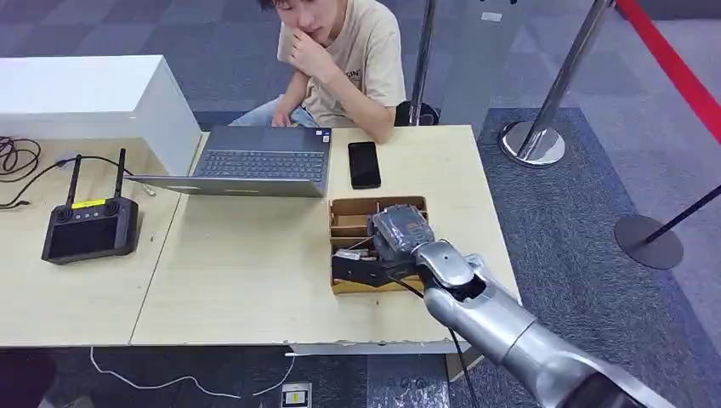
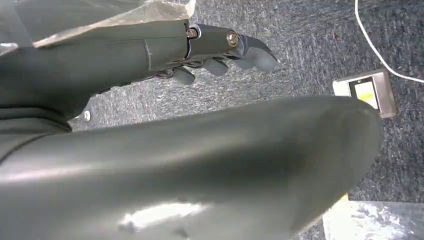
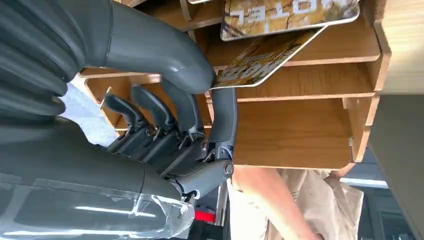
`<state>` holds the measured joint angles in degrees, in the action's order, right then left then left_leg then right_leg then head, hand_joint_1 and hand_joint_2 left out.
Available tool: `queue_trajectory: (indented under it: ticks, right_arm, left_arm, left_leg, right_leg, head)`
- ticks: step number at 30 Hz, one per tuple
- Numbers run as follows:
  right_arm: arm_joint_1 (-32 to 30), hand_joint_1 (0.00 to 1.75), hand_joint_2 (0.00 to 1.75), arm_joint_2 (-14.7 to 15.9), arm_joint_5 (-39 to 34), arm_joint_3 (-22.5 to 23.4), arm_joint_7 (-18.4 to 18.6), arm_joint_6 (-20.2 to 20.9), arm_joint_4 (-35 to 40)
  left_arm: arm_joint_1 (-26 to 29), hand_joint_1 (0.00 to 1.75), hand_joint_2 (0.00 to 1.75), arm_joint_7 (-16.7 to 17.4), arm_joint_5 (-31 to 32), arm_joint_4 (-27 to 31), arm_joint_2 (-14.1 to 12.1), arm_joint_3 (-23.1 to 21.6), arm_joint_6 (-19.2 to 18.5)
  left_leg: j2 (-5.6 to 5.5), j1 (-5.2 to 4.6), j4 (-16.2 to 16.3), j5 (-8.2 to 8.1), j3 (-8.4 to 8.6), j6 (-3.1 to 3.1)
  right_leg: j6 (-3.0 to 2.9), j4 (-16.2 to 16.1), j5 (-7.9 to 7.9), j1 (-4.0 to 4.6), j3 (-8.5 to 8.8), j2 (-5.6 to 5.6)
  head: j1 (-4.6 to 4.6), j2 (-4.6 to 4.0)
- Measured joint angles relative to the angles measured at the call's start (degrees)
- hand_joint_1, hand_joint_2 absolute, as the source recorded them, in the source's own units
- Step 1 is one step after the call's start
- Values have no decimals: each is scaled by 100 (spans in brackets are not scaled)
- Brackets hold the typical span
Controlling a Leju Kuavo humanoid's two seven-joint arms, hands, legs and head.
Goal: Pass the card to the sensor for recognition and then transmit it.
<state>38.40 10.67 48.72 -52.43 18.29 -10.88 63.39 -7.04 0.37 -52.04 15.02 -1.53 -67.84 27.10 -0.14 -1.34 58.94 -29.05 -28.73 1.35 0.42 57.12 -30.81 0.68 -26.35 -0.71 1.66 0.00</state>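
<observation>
The right hand [image 3: 165,100] pinches a card [image 3: 265,62] between thumb and a finger inside the wooden box [image 1: 349,212] on the tabletop [image 1: 255,272]; its print is unreadable. Another card [image 3: 285,15] above reads "HOTEL". The left hand [image 2: 220,50] hangs empty, fingers open

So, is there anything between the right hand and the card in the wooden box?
Nothing visible. The right hand already pinches the brown printed card between thumb and finger, inside the compartmented wooden box on the table.

Card [image 3: 260,65] print partly under the right robot hand [image 3: 165,115]; second card [image 3: 285,15] cut off at frame edge.
</observation>
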Motion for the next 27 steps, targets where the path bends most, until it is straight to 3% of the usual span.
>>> queue_trajectory:
  ticks: [27]
  right_arm:
    - [46, 175, 175, 68, -262, 42, 92, 2, 142]
  left_arm:
    - [5, 0, 0, -9, -17, 0, -2, 9, 37]
  left_leg:
    - [0, 0, 1, 0, 1, 0]
  right_leg:
    - [0, 0, 0, 0, -1, 0]
  head:
    - [-2, 0]
